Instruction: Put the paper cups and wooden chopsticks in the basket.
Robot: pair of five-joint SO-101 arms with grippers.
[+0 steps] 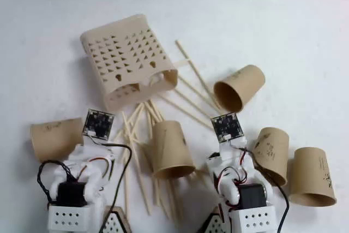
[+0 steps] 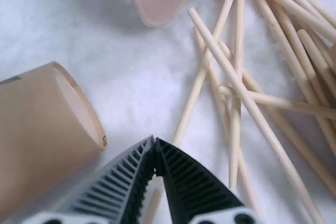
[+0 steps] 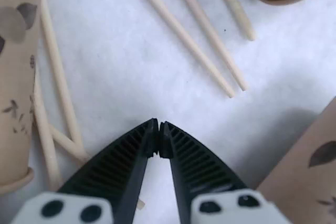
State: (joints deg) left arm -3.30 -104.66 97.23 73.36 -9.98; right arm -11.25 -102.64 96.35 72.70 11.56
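Basket — on its side, far-centre.
Chopsticks — fanned on its near side, mostly running near-far.
Paper cups — toppled, scattered left, centre, right.
Left gripper, right gripper — fingers closed, empty.

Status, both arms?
Left gripper, right gripper shut, empty. Basket on its side. Five paper cups out; one lies atop scattered chopsticks.

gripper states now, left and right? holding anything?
Left gripper: closed, holding nothing.
Right gripper: closed, holding nothing.
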